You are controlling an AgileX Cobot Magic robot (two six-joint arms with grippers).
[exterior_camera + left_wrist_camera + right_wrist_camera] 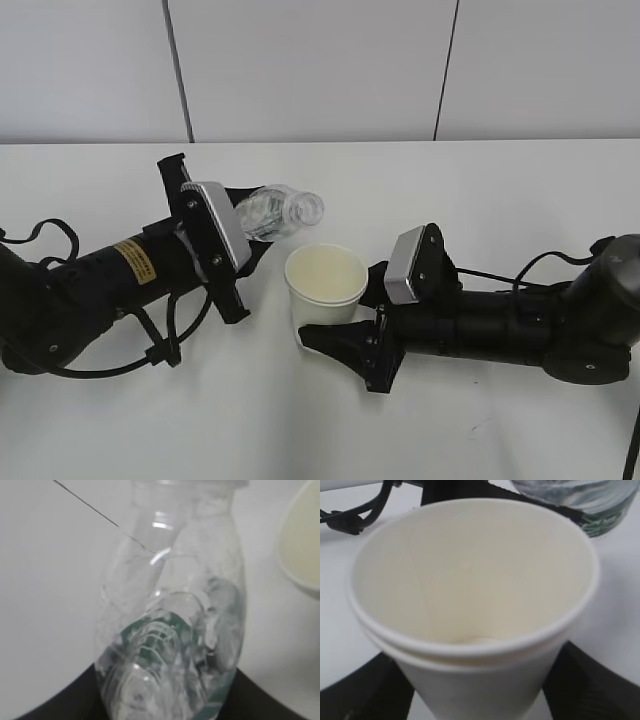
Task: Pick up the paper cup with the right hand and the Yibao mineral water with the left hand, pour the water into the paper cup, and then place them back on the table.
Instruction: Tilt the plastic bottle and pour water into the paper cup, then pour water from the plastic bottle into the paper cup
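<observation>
My left gripper (250, 232) is shut on the Yibao mineral water bottle (278, 213), held tilted with its open mouth pointing right, just up and left of the paper cup (325, 288). In the left wrist view the clear ribbed bottle (175, 630) fills the frame, green label low down, black fingers (60, 702) at both sides. My right gripper (335, 335) is shut on the cream-white cup's lower part. In the right wrist view the cup (475, 595) stands upright between the black fingers (360, 690); the bottle's labelled end (580, 500) shows at top right. The cup's bottom is partly hidden.
The white table (480, 200) runs wide behind and to the right. Black cables (160, 340) loop below the left arm, and more cable (540, 262) trails by the right arm. A grey panelled wall stands at the back.
</observation>
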